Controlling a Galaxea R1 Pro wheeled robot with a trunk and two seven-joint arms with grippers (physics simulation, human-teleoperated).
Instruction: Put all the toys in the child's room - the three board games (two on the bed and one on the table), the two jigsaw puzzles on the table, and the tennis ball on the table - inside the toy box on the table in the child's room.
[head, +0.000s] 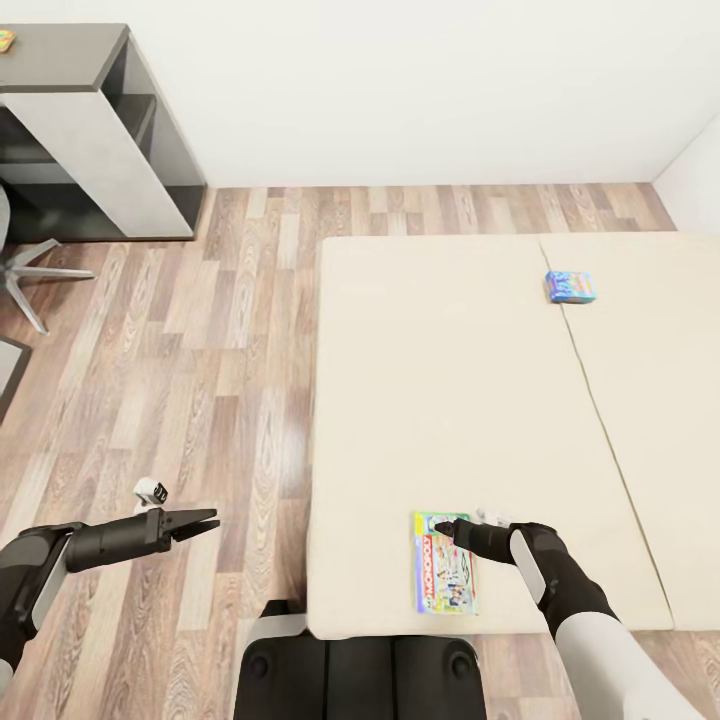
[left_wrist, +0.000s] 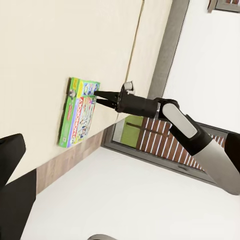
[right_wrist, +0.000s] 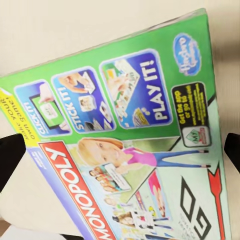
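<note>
The bed takes up most of the room in front of the robot, its cream cover split by a seam running down the right half. Near the bed's near edge lies the green Monopoly box, flat on the cover. The right gripper hangs just over the far end of that box, fingers parted and nothing between them. From the head view it is hard to say whether the tips touch the lid; the left wrist view settles some of that, showing the right gripper side-on with its thin fingers spread at the corner of the Monopoly box, close above the lid.

The right wrist view gives what the others cannot: the print on the Monopoly box up close, with the red banner, a woman in pink and the "PLAY IT!" panel, and dark finger pads at either edge of the picture, wide of the box.

Far up the bed, right beside the seam, lies the blue board game, well apart from the green one.

The left gripper is held out over the wood floor beside the bed, fingers slightly open and empty. Beyond the bed's far left corner stands a grey shelf unit against the wall.
</note>
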